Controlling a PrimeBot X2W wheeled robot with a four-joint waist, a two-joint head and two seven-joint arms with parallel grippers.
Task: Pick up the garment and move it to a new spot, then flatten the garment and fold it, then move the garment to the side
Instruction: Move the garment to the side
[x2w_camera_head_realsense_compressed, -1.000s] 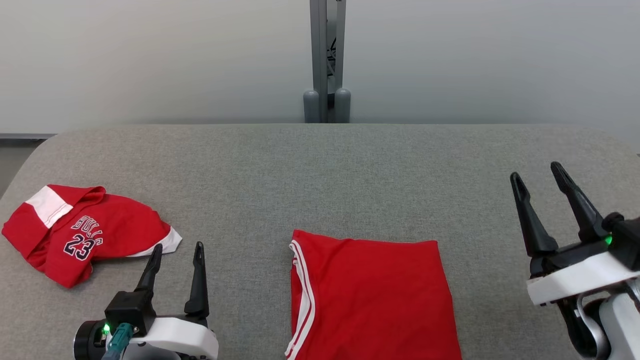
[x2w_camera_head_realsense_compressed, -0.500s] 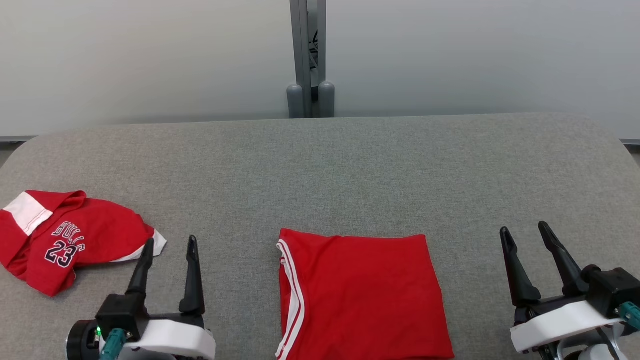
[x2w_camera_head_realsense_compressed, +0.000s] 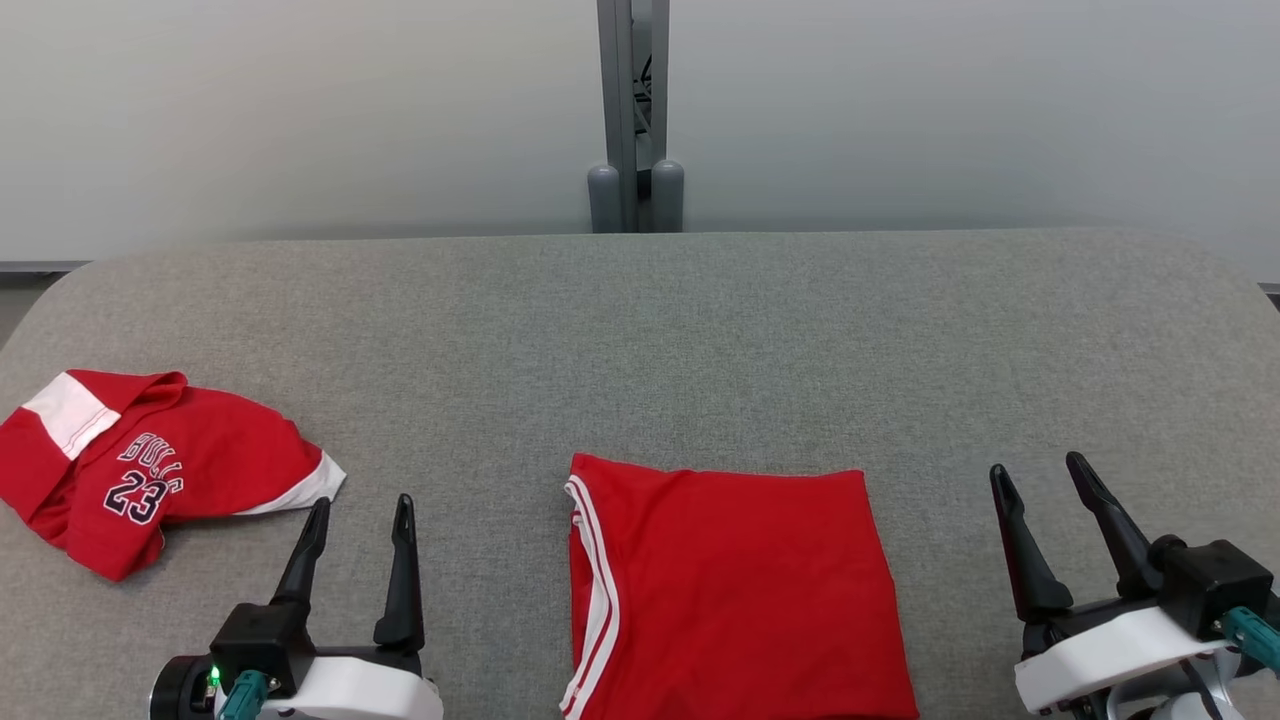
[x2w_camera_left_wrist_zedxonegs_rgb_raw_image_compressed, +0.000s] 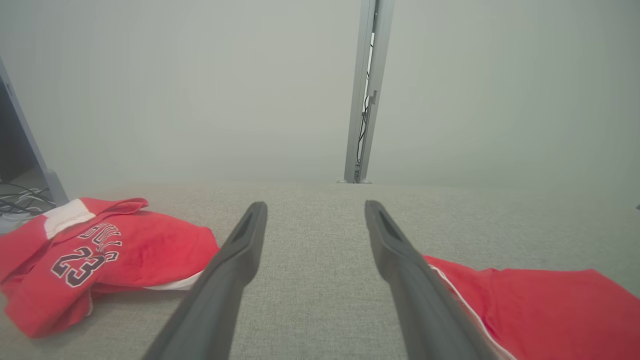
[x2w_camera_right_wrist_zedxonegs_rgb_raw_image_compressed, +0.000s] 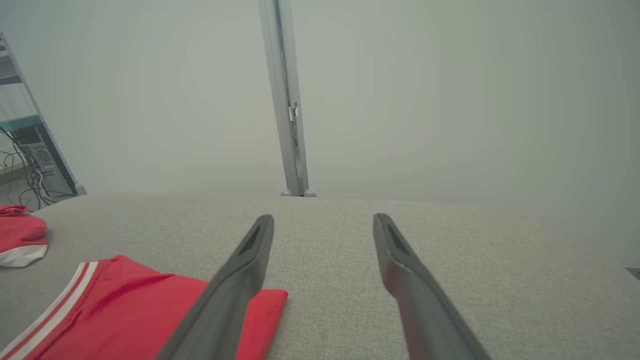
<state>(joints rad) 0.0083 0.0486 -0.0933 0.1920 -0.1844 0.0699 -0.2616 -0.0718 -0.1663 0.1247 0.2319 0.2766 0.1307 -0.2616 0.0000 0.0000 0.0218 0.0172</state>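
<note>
Head view: the left gripper (x2w_camera_head_realsense_compressed: 361, 502) has its two dark fingers spread apart and holds nothing. Just beyond its left fingertip, and out to its left, lies a crumpled red jersey (x2w_camera_head_realsense_compressed: 150, 470) numbered 23, with white trim. To its right, between the two grippers, a red garment (x2w_camera_head_realsense_compressed: 740, 590) with white side stripes lies folded flat. The right gripper (x2w_camera_head_realsense_compressed: 1036, 465), past the garment's other edge, is also spread wide and empty, clear of the cloth. A grey fabric table (x2w_camera_head_realsense_compressed: 640, 340) lies beneath both. Beyond the fingertips, a grey post (x2w_camera_head_realsense_compressed: 635, 110) rises against a pale wall.
</note>
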